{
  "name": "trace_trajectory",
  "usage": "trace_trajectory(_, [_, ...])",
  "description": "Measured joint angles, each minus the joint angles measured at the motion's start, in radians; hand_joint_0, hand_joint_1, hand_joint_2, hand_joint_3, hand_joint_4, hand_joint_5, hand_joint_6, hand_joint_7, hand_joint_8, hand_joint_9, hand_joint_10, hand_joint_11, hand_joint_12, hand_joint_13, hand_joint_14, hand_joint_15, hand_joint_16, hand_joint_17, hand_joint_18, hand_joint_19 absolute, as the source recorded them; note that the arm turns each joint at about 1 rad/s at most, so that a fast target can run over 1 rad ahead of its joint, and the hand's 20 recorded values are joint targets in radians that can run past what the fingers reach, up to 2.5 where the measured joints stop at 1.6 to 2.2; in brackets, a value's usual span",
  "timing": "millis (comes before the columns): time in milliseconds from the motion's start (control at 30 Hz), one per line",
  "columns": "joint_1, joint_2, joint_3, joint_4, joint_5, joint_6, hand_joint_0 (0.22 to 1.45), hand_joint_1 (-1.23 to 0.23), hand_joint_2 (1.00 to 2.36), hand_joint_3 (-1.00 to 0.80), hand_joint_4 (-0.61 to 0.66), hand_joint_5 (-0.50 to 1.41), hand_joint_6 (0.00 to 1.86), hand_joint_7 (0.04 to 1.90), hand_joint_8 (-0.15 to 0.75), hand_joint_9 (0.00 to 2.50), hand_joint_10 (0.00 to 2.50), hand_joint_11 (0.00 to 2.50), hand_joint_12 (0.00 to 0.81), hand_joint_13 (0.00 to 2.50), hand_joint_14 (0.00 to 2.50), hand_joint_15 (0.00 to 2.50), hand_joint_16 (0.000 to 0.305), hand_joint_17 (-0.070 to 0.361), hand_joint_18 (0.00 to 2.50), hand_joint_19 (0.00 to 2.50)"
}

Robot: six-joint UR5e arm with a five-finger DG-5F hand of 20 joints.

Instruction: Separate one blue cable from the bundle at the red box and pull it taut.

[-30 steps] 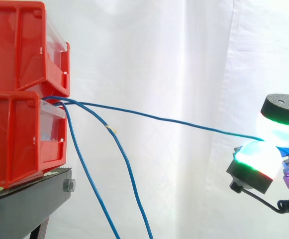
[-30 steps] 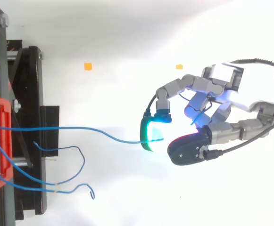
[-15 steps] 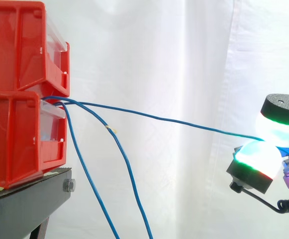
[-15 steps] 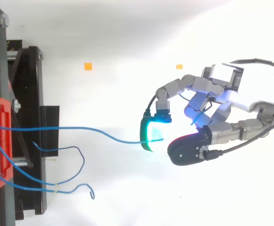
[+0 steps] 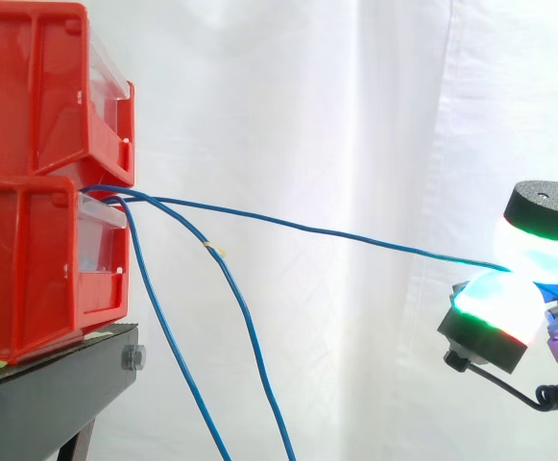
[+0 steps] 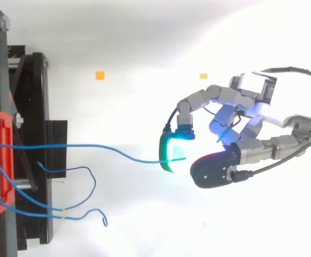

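Two red bins (image 5: 38, 182) are stacked on a black stand (image 5: 53, 384) at the left. Several blue cables come out of the lower bin's front. One blue cable (image 5: 307, 229) runs from that bin rightward, nearly straight with a slight sag, to my hand (image 6: 251, 126). A finger and the thumb pinch it between their glowing pads (image 5: 538, 252) at the right edge of the side view. In the top view this cable (image 6: 101, 147) runs on past the glowing pads towards the palm. Two other blue cables (image 5: 230, 317) hang loose from the bin.
A white curtain hangs behind the work. Two small orange marks (image 6: 99, 75) lie on the white floor in the top view. The loose cables (image 6: 75, 206) curl on the floor beside the stand.
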Motion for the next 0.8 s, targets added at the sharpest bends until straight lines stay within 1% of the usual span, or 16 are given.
trace_trajectory(100, [0.000,0.000,0.000,0.000,0.000,0.000,0.61,-0.80,1.03,0.05,-0.12,-0.15,0.82,1.26,0.385,1.28,2.50,2.50,0.446,1.68,2.50,1.67,0.159,0.119,2.18,0.69])
trace_trajectory(700, [0.000,-0.001,0.000,0.000,0.000,0.000,0.61,-0.81,1.03,0.05,-0.11,-0.15,0.82,1.27,0.392,1.31,2.50,2.50,0.436,1.69,2.50,1.65,0.159,0.119,2.19,0.70])
trace_trajectory(733, [0.000,-0.001,0.000,0.000,0.000,0.000,0.61,-0.81,1.03,0.05,-0.11,-0.15,0.82,1.27,0.406,1.31,2.50,2.50,0.436,1.69,2.50,1.66,0.159,0.119,2.19,0.70])
trace_trajectory(800, [0.000,-0.001,0.000,0.000,0.000,0.000,0.61,-0.81,1.03,0.05,-0.11,-0.15,0.82,1.27,0.393,1.31,2.50,2.50,0.437,1.69,2.50,1.66,0.159,0.119,2.19,0.71])
